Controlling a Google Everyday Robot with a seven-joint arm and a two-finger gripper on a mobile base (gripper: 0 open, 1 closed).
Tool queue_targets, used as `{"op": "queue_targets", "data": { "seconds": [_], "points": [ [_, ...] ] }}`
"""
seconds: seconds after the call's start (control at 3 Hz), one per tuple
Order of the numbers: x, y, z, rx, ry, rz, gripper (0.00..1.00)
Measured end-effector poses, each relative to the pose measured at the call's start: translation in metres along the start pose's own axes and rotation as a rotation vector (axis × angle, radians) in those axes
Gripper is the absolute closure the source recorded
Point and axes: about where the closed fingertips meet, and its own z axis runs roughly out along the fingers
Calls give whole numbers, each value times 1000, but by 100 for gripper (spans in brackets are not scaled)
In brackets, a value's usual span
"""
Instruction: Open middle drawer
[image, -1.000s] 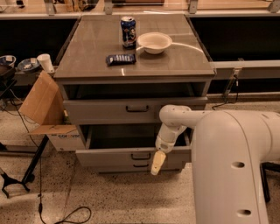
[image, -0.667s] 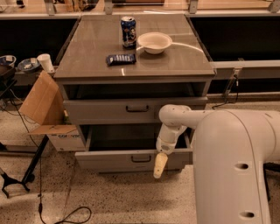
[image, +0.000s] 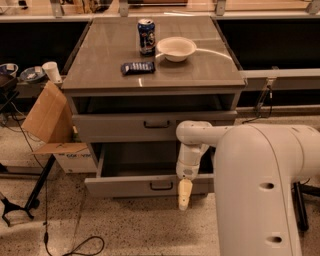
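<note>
The middle drawer (image: 125, 187) stuck out from the front of the cabinet (image: 200, 70), low down. It was open. You could see its plain grey inside from above. A second before, it did not stick out so far. It had slid a little more out of the cabinet since then. The gripper (image: 185, 195) had gone with it, further out from the cabinet front.

The gripper hung at the front of the cabinet, pointing down. It was right against the drawer front, just to one side of the small dark handle (image: 161, 186). I could not tell if it was apart or together. It did not hold the handle but only sat next to it. The white arm (image: 192, 150) came down to it across the cabinet front.

I think the job was almost done, or done. The drawer was out far enough to look inside. There may have been a little more pull left.

The top drawer (image: 110, 127) sat higher up in the cabinet, with a wider handle. On top of the cabinet were a can (image: 146, 36), a bowl (image: 176, 48) and a snack bar (image: 137, 67). A box (image: 47, 115) leaned beside the cabinet.
</note>
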Motion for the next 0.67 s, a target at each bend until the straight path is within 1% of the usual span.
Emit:
{"op": "queue_targets", "data": {
  "seconds": [0.33,0.67],
  "points": [
    [0,1,-2,0,0,0,0],
    [10,16,3,-40,22,-12,0]
  ]
}}
